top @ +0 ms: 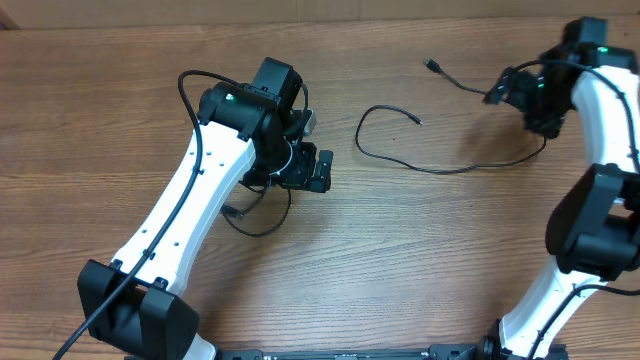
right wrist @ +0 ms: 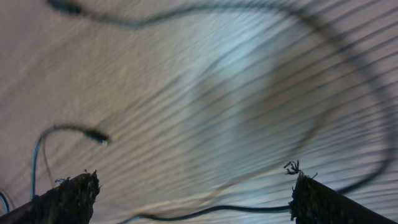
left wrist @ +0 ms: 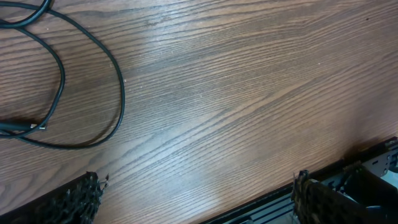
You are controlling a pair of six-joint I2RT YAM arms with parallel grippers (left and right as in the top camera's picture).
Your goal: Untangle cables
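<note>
Left claw [left wrist: 196,190] and right claw [right wrist: 194,185] both stand wide open and empty over the surface [top: 400,270], where the cables [top: 438,171], judged thin, light and limp, lie as loose strands near each claw; pinch mid-strand, not at a plug.

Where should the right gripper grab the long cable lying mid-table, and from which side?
Take the long cable on the nearly straight near-side run of its curve, coming straight down, fingers across the cord. That stretch lies flat on the bare table, with no other strand crossing it; the plug end is tiny, likely harder to pinch. The right gripper looks open.
</note>
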